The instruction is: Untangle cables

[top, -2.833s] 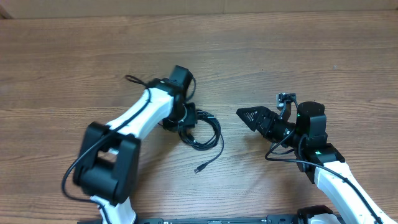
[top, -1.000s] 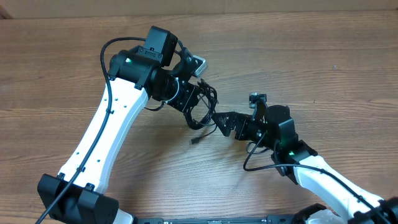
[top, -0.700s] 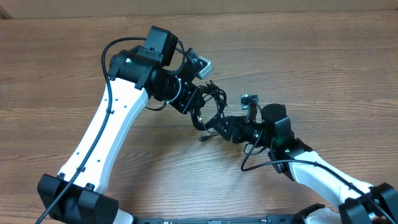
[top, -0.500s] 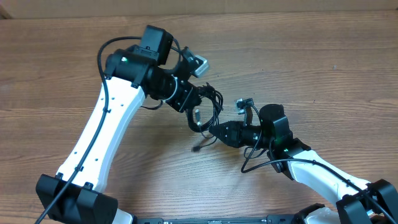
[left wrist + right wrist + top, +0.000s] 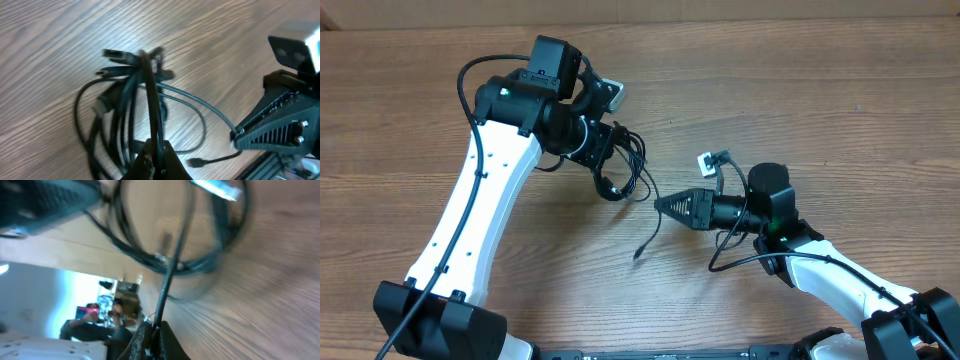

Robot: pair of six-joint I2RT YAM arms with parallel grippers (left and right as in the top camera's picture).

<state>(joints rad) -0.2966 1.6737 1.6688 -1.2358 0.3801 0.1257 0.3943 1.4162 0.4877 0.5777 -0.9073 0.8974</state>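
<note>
The cables are a tangled bunch of thin black cords hanging from my left gripper, which is shut on several strands above the table. In the left wrist view the loops spread out in front of the closed left gripper. My right gripper sits just right of the bunch, shut on one strand that runs back up to it. The right wrist view shows that strand pinched in the right gripper. A loose plug end hangs above the wood.
The wooden table stretches around both arms, with its far edge along the top of the overhead view. The right arm's ribbed fingers show at the right of the left wrist view, close to the plug end.
My right gripper has closed on one strand. My left arm has carried the bunch up, drawing the strand out between the two grippers.
</note>
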